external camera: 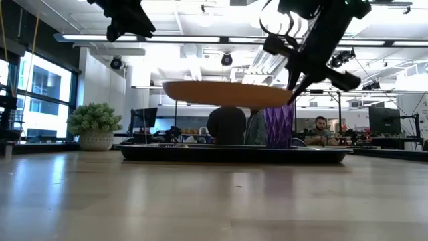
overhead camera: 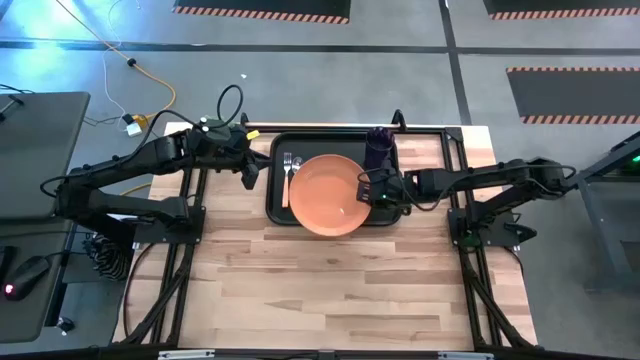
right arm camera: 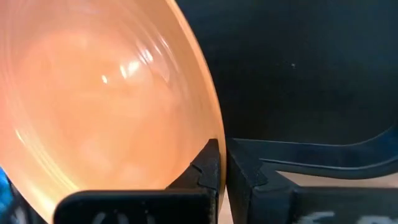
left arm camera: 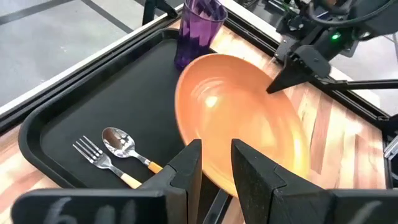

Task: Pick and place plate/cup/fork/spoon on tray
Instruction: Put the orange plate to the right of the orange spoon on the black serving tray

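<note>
Wood-slat table (overhead camera: 330,270) in an open lab; a potted plant (external camera: 95,125) and seated people (external camera: 322,130) show in the room behind it. The plate (overhead camera: 326,194) is pinched at its rim by my right gripper (overhead camera: 366,189), fingers (right arm camera: 211,163) closed on the edge with almost no gap between them. In the low view the plate (external camera: 227,94) hangs clear above the tray (external camera: 234,153), roughly level, not touching it. From above it sits over the tray's (overhead camera: 280,145) middle, its near edge reaching past the tray's front rim. The cup (overhead camera: 379,146) stands upright in the tray's far right corner, just beside the plate and my right gripper. The fork (overhead camera: 287,166) and spoon (overhead camera: 296,163) lie side by side on the tray's left part, heads toward the far rim, close to the plate's left edge; the left wrist view shows the fork (left arm camera: 98,160) and spoon (left arm camera: 124,147) touching or nearly so, I cannot tell which. My left gripper (overhead camera: 249,172) hovers at the tray's left rim, holding nothing, its fingers (left arm camera: 186,168) a narrow gap apart.
</note>
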